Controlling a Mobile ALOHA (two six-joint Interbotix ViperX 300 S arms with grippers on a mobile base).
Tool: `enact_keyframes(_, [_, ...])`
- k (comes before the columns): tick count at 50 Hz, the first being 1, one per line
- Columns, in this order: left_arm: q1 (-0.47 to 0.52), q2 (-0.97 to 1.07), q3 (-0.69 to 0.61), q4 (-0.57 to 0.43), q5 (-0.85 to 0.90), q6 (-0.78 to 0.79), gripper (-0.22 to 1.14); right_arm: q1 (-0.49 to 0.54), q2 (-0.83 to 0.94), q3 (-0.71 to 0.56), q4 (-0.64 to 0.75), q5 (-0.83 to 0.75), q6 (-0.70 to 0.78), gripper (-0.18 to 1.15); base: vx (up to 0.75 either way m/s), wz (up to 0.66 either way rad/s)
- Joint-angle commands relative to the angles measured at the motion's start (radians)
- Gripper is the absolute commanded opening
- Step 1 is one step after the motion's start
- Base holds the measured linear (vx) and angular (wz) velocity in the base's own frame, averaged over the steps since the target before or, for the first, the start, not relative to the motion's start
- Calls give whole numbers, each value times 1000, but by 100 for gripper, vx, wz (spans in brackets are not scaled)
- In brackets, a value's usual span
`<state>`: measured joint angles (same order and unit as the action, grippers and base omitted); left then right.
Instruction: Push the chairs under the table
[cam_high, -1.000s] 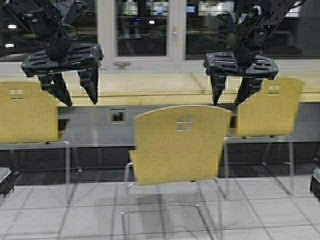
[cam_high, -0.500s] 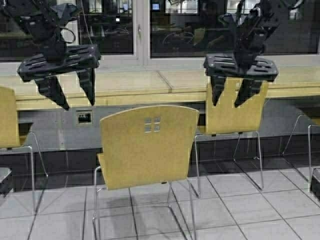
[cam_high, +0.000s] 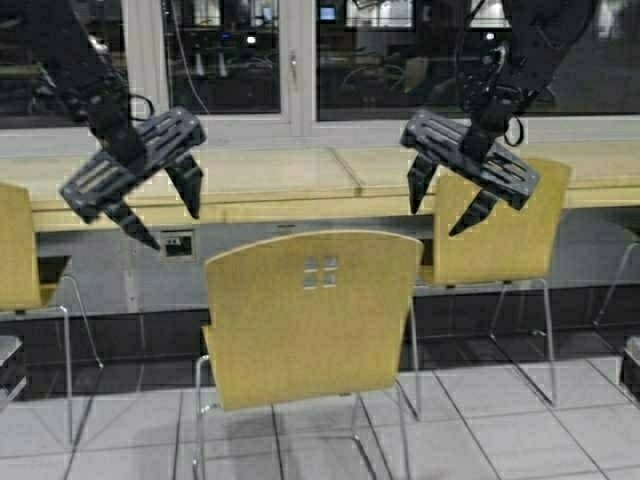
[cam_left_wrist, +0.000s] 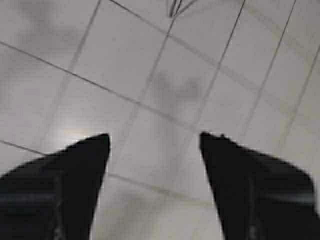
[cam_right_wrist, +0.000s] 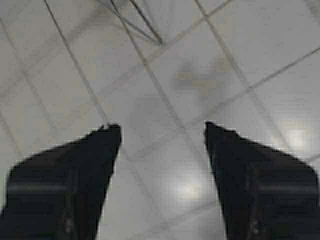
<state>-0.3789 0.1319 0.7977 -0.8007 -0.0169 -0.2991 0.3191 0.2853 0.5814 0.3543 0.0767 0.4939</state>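
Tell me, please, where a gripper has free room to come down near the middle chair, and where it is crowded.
Free: above the middle chair, between the left gripper and right gripper, both open; also the bare table top behind it. Crowded: its right side, where the right chair stands close.

I hold both black arms raised, the black slotted left gripper (cam_high: 175, 215) and right gripper (cam_high: 437, 213) tilted inward, fingers spread apart, gripping nothing.
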Motion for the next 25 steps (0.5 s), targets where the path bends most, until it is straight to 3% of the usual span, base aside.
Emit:
enact_keyframes(1, [-43, -5, -61, -84, -9, -8, 90, 0, -21, -37, 66, -6, 23, 88, 28, 11])
enact_keyframes(13, [-49, 18, -124, -247, -17, -31, 90, -2, -14, -101, 204, 0, 52, 88, 29, 8])
enact_keyframes(25, [-49, 77, -121, -290, -5, -66, 90, -2, 9, -158, 268, 74, 54, 88, 30, -5])
